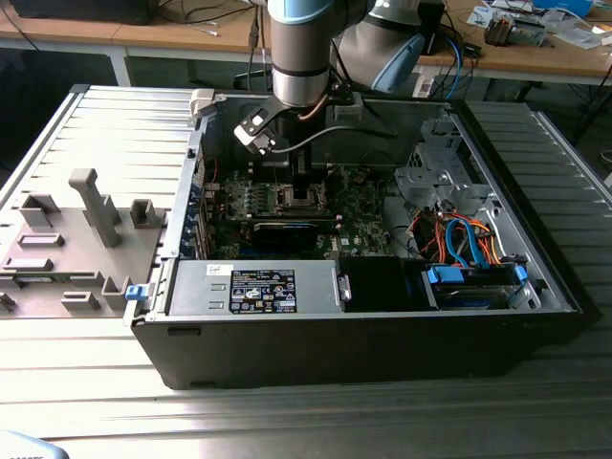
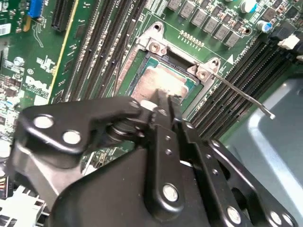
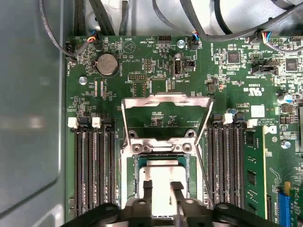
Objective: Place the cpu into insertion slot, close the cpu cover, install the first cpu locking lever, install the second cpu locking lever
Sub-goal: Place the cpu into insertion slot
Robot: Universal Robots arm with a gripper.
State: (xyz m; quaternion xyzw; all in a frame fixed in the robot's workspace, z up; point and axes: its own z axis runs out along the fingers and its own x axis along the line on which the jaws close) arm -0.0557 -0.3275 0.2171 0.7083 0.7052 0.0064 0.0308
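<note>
End effector [image 3: 162, 185] hovers over flat silvery cpu [image 3: 164, 171] in square insertion slot [image 3: 161, 147].

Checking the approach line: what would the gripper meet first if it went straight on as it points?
Most likely the cpu, seated in the insertion slot beneath the gripper; the cpu cover stands open, clear of that line. The remaining gap is unclear.

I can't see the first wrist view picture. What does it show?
The robot's open black hand hovers over the silver cpu, which sits in the insertion slot of a green motherboard. The metal cpu cover is flipped open beyond it.
</note>
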